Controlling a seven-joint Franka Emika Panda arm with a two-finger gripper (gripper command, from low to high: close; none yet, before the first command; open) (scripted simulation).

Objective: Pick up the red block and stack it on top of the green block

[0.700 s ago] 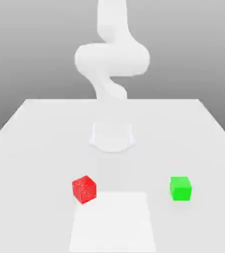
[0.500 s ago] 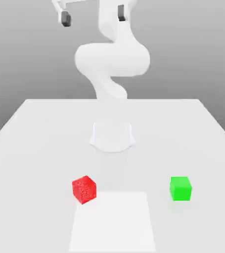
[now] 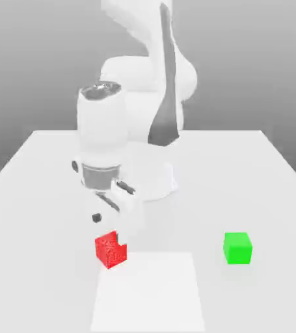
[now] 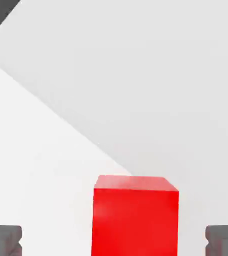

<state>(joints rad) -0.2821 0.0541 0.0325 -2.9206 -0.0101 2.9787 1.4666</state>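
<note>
Simply a bright red block (image 4: 135, 220), sharp-edged, flat-faced.

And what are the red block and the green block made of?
The red block looks like hard plastic or painted wood, fairly smooth: its faces are flat and its edges crisp in the hand view, though it looks speckled in the exterior view. The green block could be plastic or painted wood too, with plain, even color and straight edges. Looks alone can't settle which.

White rounded arm (image 3: 103, 130); grey bands; dark round ports
</note>
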